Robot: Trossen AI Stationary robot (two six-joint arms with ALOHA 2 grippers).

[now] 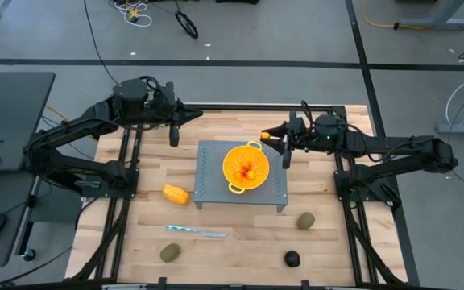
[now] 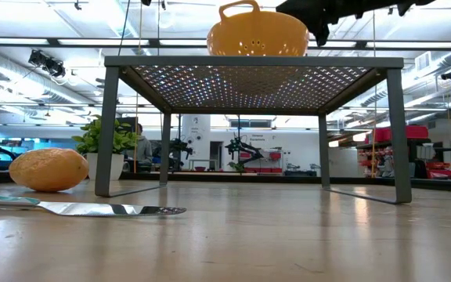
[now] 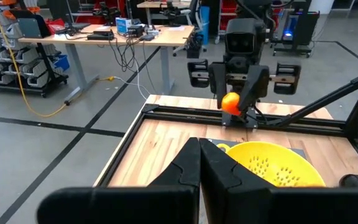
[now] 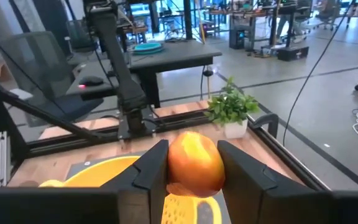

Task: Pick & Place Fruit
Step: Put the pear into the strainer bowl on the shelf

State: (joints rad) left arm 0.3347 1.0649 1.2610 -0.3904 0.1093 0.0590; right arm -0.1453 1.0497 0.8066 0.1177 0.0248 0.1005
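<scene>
Here the right gripper (image 1: 266, 136) clamps a small orange-red ball (image 4: 194, 163) just beside the yellow plastic colander (image 1: 245, 167) on the grey perforated metal stand (image 1: 212, 192). The left gripper (image 1: 175, 129) has its fingers closed on nothing, near the table's far edge. No readable writing.

High view straight down; low view level, table-height; wrist views face inward, sharing yellow colander (image 3: 272, 167).

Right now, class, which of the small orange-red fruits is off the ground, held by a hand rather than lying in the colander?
The small orange-red fruit gripped in the right hand, beside the yellow colander; the others lie inside it.
</scene>
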